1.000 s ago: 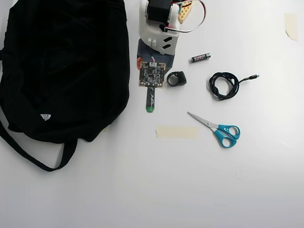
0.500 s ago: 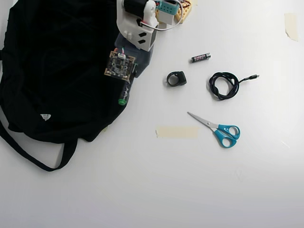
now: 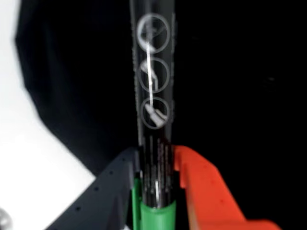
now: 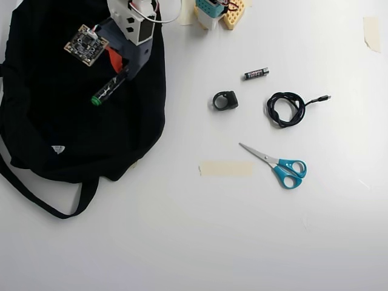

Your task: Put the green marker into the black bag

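Note:
The green marker [image 4: 108, 90] has a dark labelled barrel and a green end. My gripper [image 4: 123, 71] is shut on it and holds it over the upper part of the black bag [image 4: 54, 115], which lies at the left of the overhead view. In the wrist view the marker [image 3: 153, 105] stands between one dark finger [image 3: 117, 177] and one orange finger [image 3: 196, 177], with the gripper [image 3: 156, 158] closed on the barrel. The bag's black fabric [image 3: 240, 72] fills the background there. I cannot tell whether the marker touches the bag.
On the white table right of the bag lie a small black battery [image 4: 256, 73], a black ring-shaped part [image 4: 225, 100], a coiled black cable [image 4: 286, 108], blue-handled scissors [image 4: 277, 165] and a strip of tape [image 4: 225, 168]. The bag's strap [image 4: 36, 197] loops out at lower left.

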Action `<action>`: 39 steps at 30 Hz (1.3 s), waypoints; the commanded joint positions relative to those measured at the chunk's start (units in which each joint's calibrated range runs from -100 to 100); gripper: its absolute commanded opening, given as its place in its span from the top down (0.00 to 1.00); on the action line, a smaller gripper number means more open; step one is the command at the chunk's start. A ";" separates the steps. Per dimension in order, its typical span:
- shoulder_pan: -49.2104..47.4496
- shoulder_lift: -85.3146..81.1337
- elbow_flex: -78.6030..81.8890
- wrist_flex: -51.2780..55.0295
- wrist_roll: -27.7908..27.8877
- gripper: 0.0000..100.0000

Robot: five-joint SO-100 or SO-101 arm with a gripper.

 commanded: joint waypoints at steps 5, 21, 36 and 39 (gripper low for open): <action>8.78 -3.03 -0.82 -0.08 0.07 0.98; 23.96 -1.78 4.66 -6.72 0.60 0.95; 21.65 -2.28 5.56 -6.11 0.60 0.71; 19.70 -2.94 5.20 -3.36 0.49 0.89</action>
